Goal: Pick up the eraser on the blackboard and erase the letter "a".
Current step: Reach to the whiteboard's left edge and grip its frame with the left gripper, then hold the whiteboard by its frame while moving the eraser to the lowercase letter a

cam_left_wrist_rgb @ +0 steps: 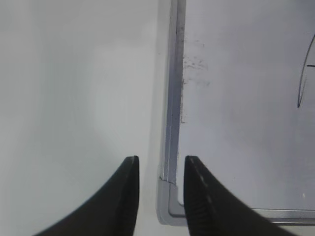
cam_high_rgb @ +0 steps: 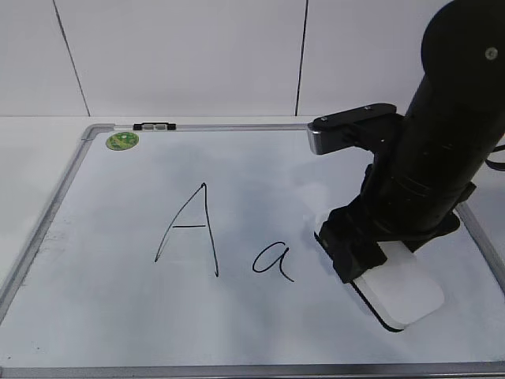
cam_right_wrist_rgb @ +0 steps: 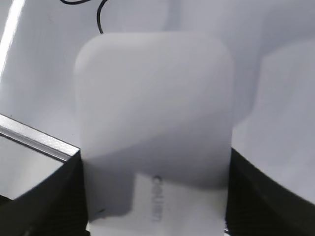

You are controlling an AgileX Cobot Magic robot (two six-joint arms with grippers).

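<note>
— Where the right arm leans over the board, what does its claw have?

— It is clamped on the eraser, one black finger against each long side. The eraser sits low over the blackboard, just right of the letter "a"; whether it touches the surface, I cannot tell.

— And the writing?

— The small "a" is whole, with the capital "A" to its left. A green magnet sits in the far left corner.

— The left claw?

— Slightly apart, holding nothing, over the board's frame corner beside the white counter.
</note>
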